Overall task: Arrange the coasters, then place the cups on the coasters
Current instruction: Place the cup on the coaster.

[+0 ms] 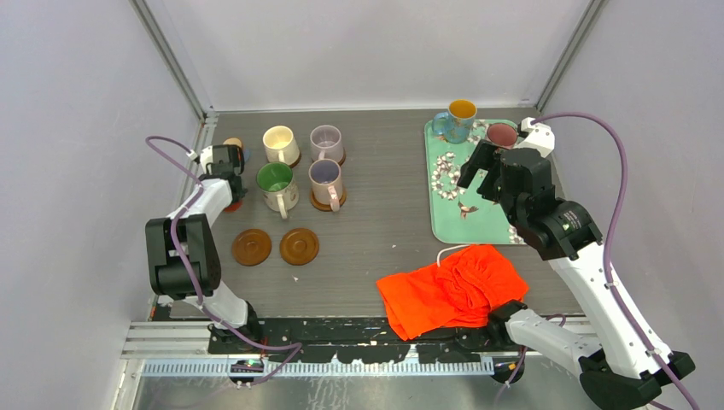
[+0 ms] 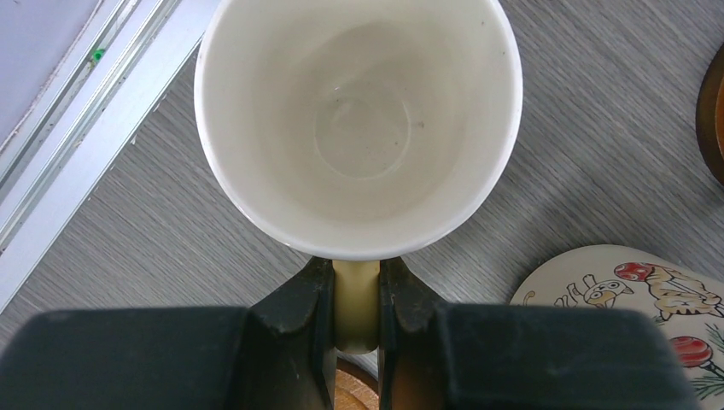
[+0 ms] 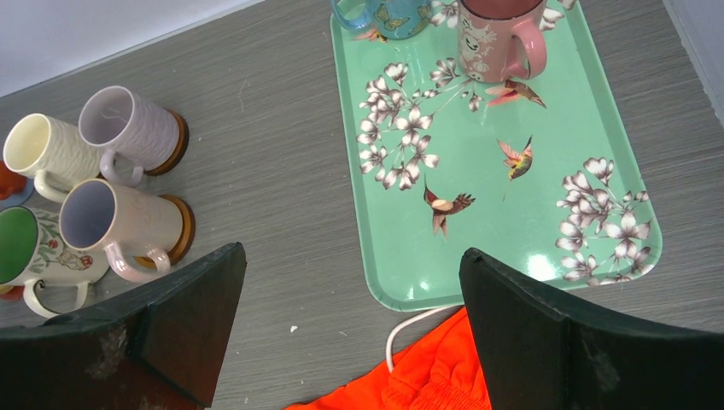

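Note:
My left gripper (image 2: 356, 269) is shut on the pale handle of a small cup (image 2: 359, 120), white inside, close to the table's left rail. From above, that gripper (image 1: 226, 155) and cup (image 1: 232, 143) sit left of the cup group. A cream cup (image 1: 281, 143), a lilac cup (image 1: 327, 143), a green-inside cup (image 1: 276, 184) and a fourth cup (image 1: 326, 179) stand together, the right two on brown coasters (image 3: 182, 229). Two bare brown coasters (image 1: 252, 247) (image 1: 299, 246) lie nearer. My right gripper (image 3: 348, 256) (image 1: 488, 175) hangs open over the tray, holding nothing. A blue cup (image 1: 457, 120) and a pink-maroon cup (image 3: 495, 38) stand on the tray.
The teal floral tray (image 1: 478, 213) lies at the right. An orange cloth (image 1: 452, 290) with a white cord lies crumpled at its near edge. A brown wooden disc (image 2: 354, 389) shows under my left fingers. A cup's cream wall printed with pictures (image 2: 632, 282) is close on the right.

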`<move>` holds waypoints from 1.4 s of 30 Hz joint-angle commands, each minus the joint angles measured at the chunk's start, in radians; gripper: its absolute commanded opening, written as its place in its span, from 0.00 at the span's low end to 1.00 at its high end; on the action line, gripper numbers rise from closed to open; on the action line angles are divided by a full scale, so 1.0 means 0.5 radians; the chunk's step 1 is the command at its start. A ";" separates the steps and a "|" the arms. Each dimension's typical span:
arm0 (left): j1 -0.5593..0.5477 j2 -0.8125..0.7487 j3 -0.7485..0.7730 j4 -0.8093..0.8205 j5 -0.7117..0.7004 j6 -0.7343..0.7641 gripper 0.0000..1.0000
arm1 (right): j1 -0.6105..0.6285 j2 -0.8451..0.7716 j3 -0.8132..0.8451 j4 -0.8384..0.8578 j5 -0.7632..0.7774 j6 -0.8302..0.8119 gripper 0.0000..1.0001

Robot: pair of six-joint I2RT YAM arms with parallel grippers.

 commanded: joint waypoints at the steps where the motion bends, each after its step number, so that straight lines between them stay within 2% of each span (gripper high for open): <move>1: 0.015 -0.023 0.081 0.091 -0.062 -0.057 0.01 | 0.013 0.005 -0.006 0.078 0.037 -0.022 1.00; 5: 0.015 -0.017 0.072 0.076 -0.063 -0.082 0.01 | 0.014 0.004 -0.005 0.076 0.044 -0.024 1.00; 12: 0.015 -0.004 0.084 0.049 -0.056 -0.093 0.09 | 0.017 0.005 -0.006 0.074 0.057 -0.027 1.00; 18: 0.016 -0.010 0.081 0.033 -0.064 -0.102 0.22 | 0.018 0.012 -0.009 0.075 0.054 -0.028 1.00; 22: 0.017 -0.013 0.084 0.022 -0.064 -0.102 0.25 | 0.019 0.012 -0.012 0.075 0.061 -0.028 1.00; 35: 0.015 -0.103 0.095 -0.033 -0.058 -0.099 0.45 | 0.032 0.005 -0.009 0.072 0.073 -0.030 1.00; 38: 0.012 -0.155 0.107 -0.065 -0.049 -0.101 0.55 | 0.034 0.002 -0.009 0.069 0.069 -0.030 1.00; 42: 0.010 -0.232 0.112 -0.122 -0.048 -0.107 0.77 | 0.035 0.009 -0.007 0.066 0.065 -0.030 1.00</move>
